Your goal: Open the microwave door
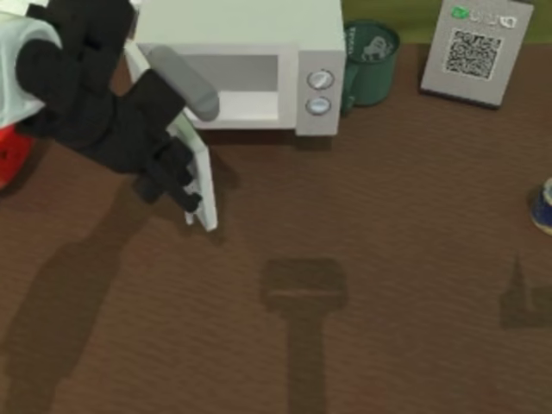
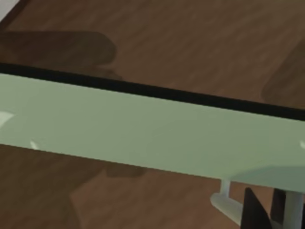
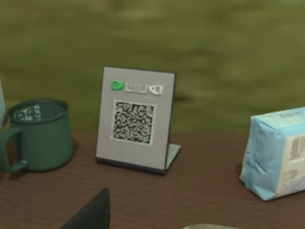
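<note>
Rendered tabletop test scene, kitchen-flavoured. Brown wood-grain table [image 1: 388, 259] carrying a white microwave [image 1: 250, 34], green mug [image 1: 373, 60] and QR-code stand [image 1: 474, 52]. Blurred olive backdrop behind.

Left gripper [image 1: 177, 191] fingers' grip hidden against the microwave door [image 1: 200, 185], right gripper out of frame

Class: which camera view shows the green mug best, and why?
The right wrist view shows the green mug best: side on, with its whole body, handle and rim. The top view has it beside the microwave, seen from above and partly hidden. The left wrist view shows none of it.
</note>
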`<state>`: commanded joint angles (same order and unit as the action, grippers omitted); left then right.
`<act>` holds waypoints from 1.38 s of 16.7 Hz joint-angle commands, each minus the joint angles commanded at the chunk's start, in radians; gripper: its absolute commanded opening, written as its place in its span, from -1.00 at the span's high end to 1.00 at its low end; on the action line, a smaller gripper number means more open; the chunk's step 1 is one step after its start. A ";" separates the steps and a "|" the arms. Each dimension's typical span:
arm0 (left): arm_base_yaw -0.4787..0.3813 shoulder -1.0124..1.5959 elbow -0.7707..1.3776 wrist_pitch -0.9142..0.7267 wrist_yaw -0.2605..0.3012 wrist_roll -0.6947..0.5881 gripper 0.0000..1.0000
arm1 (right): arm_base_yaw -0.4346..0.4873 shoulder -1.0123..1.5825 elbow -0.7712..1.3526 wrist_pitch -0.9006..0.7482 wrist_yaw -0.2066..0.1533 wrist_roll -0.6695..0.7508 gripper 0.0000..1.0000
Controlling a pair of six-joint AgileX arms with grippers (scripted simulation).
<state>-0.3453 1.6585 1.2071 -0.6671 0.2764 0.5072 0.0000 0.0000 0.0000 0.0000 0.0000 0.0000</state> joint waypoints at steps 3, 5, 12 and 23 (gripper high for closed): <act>0.033 -0.003 -0.010 -0.029 0.033 0.083 1.00 | 0.000 0.000 0.000 0.000 0.000 0.000 -1.00; 0.049 -0.012 -0.009 -0.037 0.052 0.119 1.00 | 0.000 0.000 0.000 0.000 0.000 0.000 -1.00; 0.054 -0.015 -0.009 -0.038 0.056 0.126 1.00 | 0.000 0.000 0.000 0.000 0.000 0.000 -1.00; 0.054 -0.015 -0.009 -0.038 0.056 0.126 1.00 | 0.000 0.000 0.000 0.000 0.000 0.000 -1.00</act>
<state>-0.2914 1.6435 1.1983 -0.7049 0.3329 0.6329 0.0000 0.0000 0.0000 0.0000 0.0000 0.0000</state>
